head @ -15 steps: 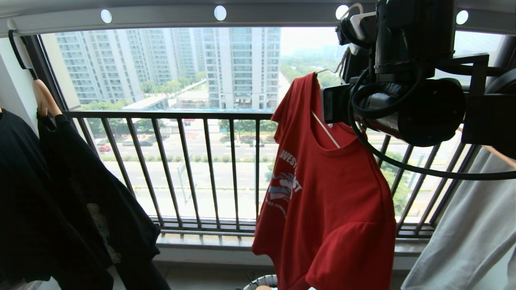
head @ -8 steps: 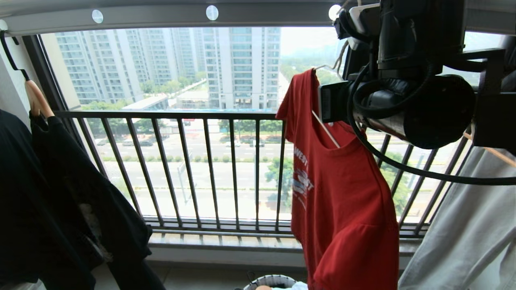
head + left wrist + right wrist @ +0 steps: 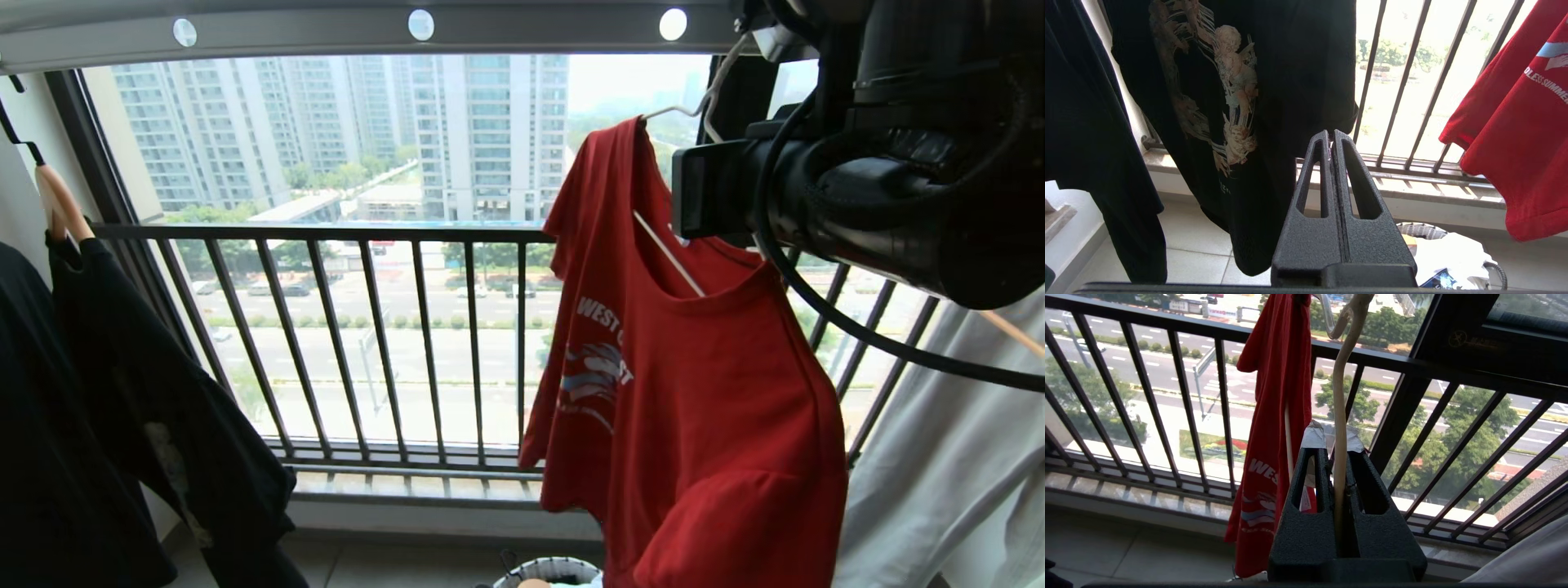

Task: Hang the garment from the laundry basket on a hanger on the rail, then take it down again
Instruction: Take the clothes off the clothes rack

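The red garment (image 3: 702,425) hangs on the thin cream hanger (image 3: 669,257), right of centre in the head view and just below the grey rail (image 3: 326,33). My right gripper (image 3: 1334,437) is shut on the hanger's wire (image 3: 1337,396), with the garment (image 3: 1274,396) hanging beside its fingers. My right arm hides the hanger's hook and where it meets the rail. The laundry basket (image 3: 551,569) stands on the floor below the garment. My left gripper (image 3: 1329,134) is shut on nothing and parked low, in front of a black shirt, with the basket (image 3: 1421,230) beyond it.
Black garments (image 3: 122,392) hang on a wooden hanger at the far left. A pale garment (image 3: 955,457) hangs at the far right. The dark barred railing (image 3: 367,233) runs behind everything. A white printed shirt (image 3: 1453,253) lies in the basket.
My right arm has lifted the hanger and garment closer to the rail. The garment swung slightly away, then turned back to face me. The rail and the clothes on it have shifted slightly.
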Available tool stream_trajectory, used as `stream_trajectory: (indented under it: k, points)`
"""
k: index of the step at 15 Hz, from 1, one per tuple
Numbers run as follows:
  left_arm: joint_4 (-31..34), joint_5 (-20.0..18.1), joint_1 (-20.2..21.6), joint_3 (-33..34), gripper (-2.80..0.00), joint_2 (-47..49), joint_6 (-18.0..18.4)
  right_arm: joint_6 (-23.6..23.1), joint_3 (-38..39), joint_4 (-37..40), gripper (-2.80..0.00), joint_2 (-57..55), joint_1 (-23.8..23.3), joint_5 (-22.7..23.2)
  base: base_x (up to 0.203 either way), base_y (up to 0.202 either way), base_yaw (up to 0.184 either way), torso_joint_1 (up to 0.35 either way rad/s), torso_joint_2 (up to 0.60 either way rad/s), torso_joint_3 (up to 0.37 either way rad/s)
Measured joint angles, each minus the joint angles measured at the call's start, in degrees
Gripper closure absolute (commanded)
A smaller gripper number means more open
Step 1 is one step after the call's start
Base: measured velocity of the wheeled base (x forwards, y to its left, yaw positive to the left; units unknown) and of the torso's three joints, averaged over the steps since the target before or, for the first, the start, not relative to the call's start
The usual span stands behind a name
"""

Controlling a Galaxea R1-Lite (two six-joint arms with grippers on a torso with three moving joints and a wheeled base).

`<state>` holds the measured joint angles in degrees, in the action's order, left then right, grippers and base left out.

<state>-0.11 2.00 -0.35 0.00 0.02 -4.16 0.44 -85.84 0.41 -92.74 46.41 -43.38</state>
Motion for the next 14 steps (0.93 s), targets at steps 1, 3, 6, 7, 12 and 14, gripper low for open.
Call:
stream_trajectory:
  k: [1,3,6,7,12,14]
  points:
    - [0.0,0.0,0.0,0.0,0.0,0.0,0.0,0.0,1.2,0.0,0.0,1.3,0.7,0.0,0.0,0.0,0.0,0.0,0.0,0.0]
    - [0.0,0.0,0.0,0.0,0.0,0.0,0.0,0.1,4.1,0.0,0.0,4.4,1.6,0.2,0.0,0.0,0.0,0.0,0.0,0.0]
    - [0.0,0.0,0.0,0.0,0.0,0.0,0.0,0.6,11.6,-0.2,0.0,9.0,2.0,2.5,0.0,0.0,0.0,0.0,0.0,0.0]
    - [0.0,0.0,0.0,0.0,0.0,0.0,0.0,0.7,15.4,-0.5,0.0,10.4,2.1,4.6,0.0,0.0,0.0,0.0,0.0,0.0]
    - [0.0,0.0,0.0,0.0,0.0,0.0,0.0,0.5,30.6,-13.9,0.0,13.6,0.9,22.2,0.0,0.0,0.0,0.0,0.0,0.0]
    - [0.0,0.0,0.0,0.0,0.0,0.0,0.0,0.4,32.1,-15.2,0.0,13.9,-2.1,30.7,0.0,0.0,0.0,0.0,0.0,0.0]
